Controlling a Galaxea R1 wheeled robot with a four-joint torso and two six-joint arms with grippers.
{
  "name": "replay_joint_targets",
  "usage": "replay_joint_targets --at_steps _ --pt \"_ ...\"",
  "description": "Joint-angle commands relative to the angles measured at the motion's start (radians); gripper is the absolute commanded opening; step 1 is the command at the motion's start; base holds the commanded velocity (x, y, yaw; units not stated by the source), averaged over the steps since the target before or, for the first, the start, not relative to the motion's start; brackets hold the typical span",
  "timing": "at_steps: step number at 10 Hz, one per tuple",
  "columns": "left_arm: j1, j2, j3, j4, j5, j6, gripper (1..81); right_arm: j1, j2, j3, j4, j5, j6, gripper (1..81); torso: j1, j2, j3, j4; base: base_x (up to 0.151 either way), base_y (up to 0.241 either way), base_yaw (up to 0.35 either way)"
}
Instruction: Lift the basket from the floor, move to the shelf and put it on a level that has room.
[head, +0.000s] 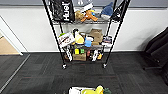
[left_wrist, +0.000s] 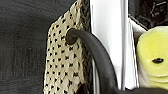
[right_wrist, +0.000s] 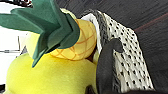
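My claws sit at the two end handles of the basket (head: 86, 90), grip unclear. Its long axis runs crosswise between them, facing the shelf (head: 85, 32) ahead across the carpet floor (head: 45, 72).

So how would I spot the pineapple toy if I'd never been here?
Find the tall black wire shelf against the white wall, then look down the dark carpet floor to the cream woven basket in front of it. The plush pineapple sits inside on a plain yellow soft toy; it alone has orange criss-cross lines and green felt leaves.
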Motion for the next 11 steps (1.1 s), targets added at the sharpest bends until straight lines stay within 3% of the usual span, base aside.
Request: replay_joint_targets --at_steps 1,6,7,11 --pt "-0.114 -0.022 0.050 -0.039 0.053 0.015 1.0 0.099 -0.024 0.050 0.026 -0.028 0.014 1.0 -0.061 0.096 0.069 0.000 0.000 0.000 0.000" --pt "-0.111 -0.044 0.060 -0.064 0.032 -0.010 1.0 0.139 -0.008 0.044 0.029 -0.036 0.014 1.0 -0.169 0.261 0.161 0.000 0.000 0.000 0.000" --pt "-0.108 -0.054 0.068 -0.085 -0.005 -0.010 1.0 0.158 0.005 0.039 0.030 -0.048 0.015 1.0 -0.192 0.295 0.122 0.000 0.000 0.000 0.000" --pt "-0.108 -0.087 0.114 -0.110 -0.054 -0.010 1.0 0.179 0.039 -0.007 0.030 -0.120 0.015 1.0 -0.272 0.419 0.142 0.000 0.000 0.000 0.000"
